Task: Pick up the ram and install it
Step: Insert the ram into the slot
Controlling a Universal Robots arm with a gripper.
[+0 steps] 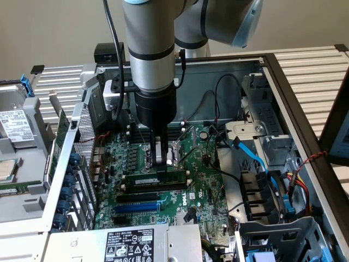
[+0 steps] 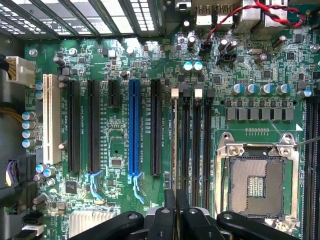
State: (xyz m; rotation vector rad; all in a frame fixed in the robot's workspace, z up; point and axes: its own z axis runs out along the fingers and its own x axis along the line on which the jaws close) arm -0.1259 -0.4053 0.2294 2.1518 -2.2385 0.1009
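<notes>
The ram (image 1: 155, 179) is a long green stick with black chips and a white label. It stands on edge along a black memory slot on the motherboard (image 1: 202, 180), just in front of the CPU socket (image 1: 173, 150). My gripper (image 1: 161, 166) comes straight down onto its top edge, near the middle. In the wrist view the ram (image 2: 174, 145) shows edge-on as a thin pale line over the memory slot nearest the expansion slots. My gripper (image 2: 175, 202) is shut on it. I cannot tell how deep it sits in the slot.
Three black memory slots (image 2: 195, 145) lie beside the ram, then the open CPU socket (image 2: 257, 185). On the other side are a blue expansion slot (image 2: 134, 130) and several black ones. A power supply (image 1: 131, 245), blue cables (image 1: 256, 158) and case walls surround the board.
</notes>
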